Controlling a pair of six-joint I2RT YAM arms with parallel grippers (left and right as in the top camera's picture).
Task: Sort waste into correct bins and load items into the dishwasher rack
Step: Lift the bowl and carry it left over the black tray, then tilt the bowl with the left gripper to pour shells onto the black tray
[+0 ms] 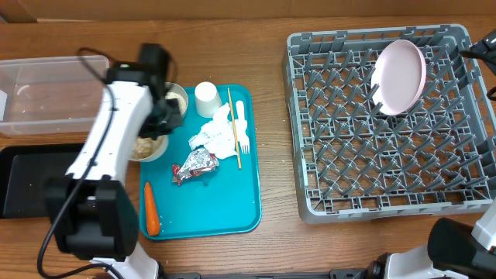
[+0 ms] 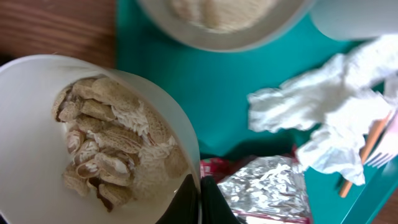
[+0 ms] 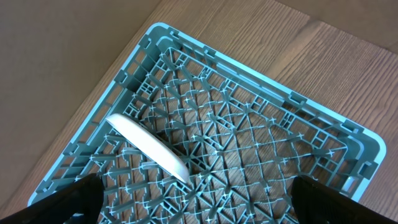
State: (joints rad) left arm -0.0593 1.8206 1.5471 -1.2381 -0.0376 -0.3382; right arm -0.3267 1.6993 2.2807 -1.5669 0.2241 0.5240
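Observation:
My left gripper is shut on the rim of a small white bowl holding pale nut shells. In the overhead view this bowl sits at the teal tray's left edge under my left arm. A second bowl with white crumbs, a cup, a crumpled napkin, a foil wrapper, a wooden stick, a white fork and a carrot lie on the tray. The pink plate stands in the grey rack. My right gripper is open and empty above the rack.
The teal tray lies at centre left. A clear tub stands at the far left, with a black tray in front of it. Bare wood separates the teal tray from the rack.

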